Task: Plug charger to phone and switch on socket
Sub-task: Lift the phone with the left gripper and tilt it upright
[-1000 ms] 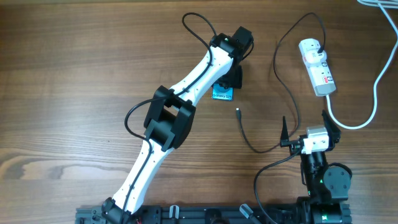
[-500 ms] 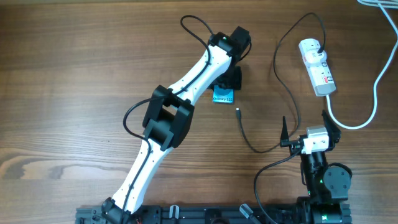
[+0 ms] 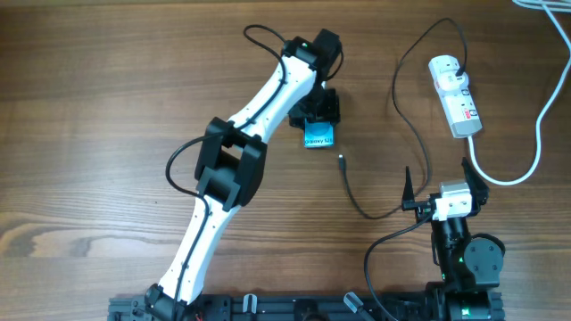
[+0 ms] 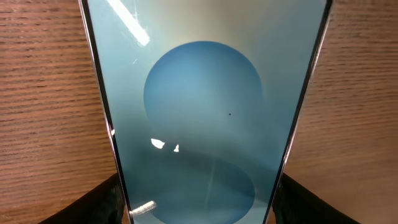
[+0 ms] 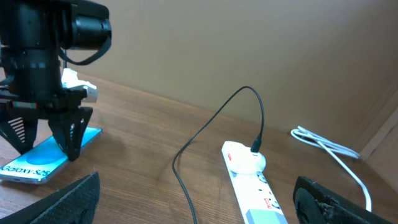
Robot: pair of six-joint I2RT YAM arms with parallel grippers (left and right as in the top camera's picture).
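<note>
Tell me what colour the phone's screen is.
Teal blue, with a darker blue circle; the phone shows best in the left wrist view.

White-shelled left arm [image 3: 268,94] with black joints, looping black cable [image 3: 172,168], black claw [image 3: 318,114].

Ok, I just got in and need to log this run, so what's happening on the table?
The left gripper is down over the phone, its fingers against the phone's two long edges, screen facing up. The charger plug tip lies loose on the wooden table just short of the phone, not plugged in. The right gripper sits open near its base, holding nothing. The socket lies at the far right, with neither gripper near it.
</note>
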